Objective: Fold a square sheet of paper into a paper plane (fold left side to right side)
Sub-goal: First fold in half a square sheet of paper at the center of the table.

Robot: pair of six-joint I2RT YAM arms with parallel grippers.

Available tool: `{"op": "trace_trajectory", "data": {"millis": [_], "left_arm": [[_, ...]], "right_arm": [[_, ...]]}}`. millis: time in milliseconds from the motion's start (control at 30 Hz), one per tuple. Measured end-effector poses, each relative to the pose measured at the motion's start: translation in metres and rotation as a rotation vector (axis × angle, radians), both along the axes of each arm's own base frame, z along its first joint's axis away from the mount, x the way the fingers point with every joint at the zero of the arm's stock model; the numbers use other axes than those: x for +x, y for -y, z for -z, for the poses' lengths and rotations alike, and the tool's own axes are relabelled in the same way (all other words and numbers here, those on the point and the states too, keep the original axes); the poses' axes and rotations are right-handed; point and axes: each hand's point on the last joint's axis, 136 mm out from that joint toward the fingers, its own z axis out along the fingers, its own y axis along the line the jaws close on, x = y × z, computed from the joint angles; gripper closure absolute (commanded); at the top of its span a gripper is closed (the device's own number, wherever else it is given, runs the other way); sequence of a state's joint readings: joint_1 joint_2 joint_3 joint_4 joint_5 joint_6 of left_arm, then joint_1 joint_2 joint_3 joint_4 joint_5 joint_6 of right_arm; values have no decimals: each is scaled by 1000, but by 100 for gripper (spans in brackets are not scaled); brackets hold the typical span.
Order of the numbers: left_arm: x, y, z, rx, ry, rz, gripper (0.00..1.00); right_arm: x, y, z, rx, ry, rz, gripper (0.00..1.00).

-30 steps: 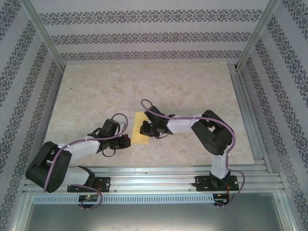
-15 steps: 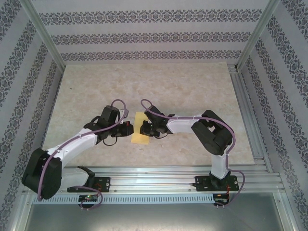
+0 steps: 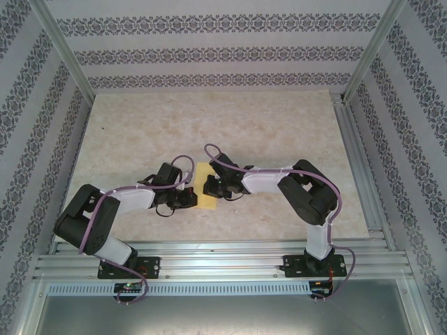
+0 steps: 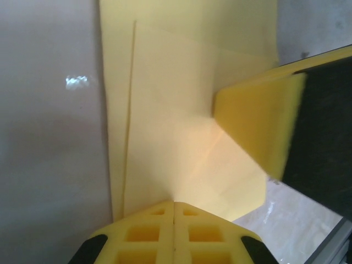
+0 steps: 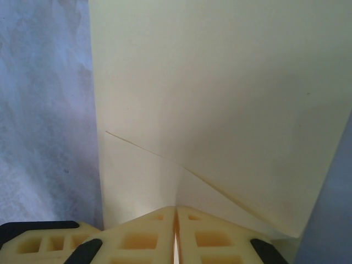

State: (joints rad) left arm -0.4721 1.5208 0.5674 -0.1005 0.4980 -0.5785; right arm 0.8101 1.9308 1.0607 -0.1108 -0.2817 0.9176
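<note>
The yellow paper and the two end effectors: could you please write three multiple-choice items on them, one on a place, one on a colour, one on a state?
1. Where on the beige marble-patterned table does the folded mustard-yellow sheet of paper lie?
A. at its far left corner
B. between the left end effector and the right end effector
C. at its far right corner

2. What colour are the left end effector's fingers?
A. red
B. blue
C. yellow

3. How do the right end effector's jaws stand?
A. shut
B. wide open
C. half open

Key:
1 B: the top view shows the paper between the two tips.
2 C: the left wrist view shows them yellow.
3 A: the right wrist view shows the fingers meeting.
</note>
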Motion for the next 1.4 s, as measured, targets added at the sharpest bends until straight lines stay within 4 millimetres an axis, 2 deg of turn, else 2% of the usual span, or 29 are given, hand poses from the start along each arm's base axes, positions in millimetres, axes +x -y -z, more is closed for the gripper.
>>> {"op": "trace_trajectory", "data": {"millis": [233,400,600,733,833,1133,1400], "left_arm": [[0,1,1,-8,15,5,100],[0,2,1,-3,22,7,100],[-1,2,1,3,28,13,100],[0,2,1,3,29,14,100],[0,2,1,4,31,17,100],[2,3,1,0,51,16,100],[5,4,1,-1,84,16,100]], "right_arm": [[2,9,-11,-34,34,11,90],[-3,-3,-27,-22,68,-13,90],[-13,-20,-18,-17,50,-43,90],[-9,-22,-13,-16,40,-36,90],[-8,-18,-1,-42,25,-28,90],[-3,-3,2,-15,28,-20,90],[13,33,3,-27,55,11,90]]}}
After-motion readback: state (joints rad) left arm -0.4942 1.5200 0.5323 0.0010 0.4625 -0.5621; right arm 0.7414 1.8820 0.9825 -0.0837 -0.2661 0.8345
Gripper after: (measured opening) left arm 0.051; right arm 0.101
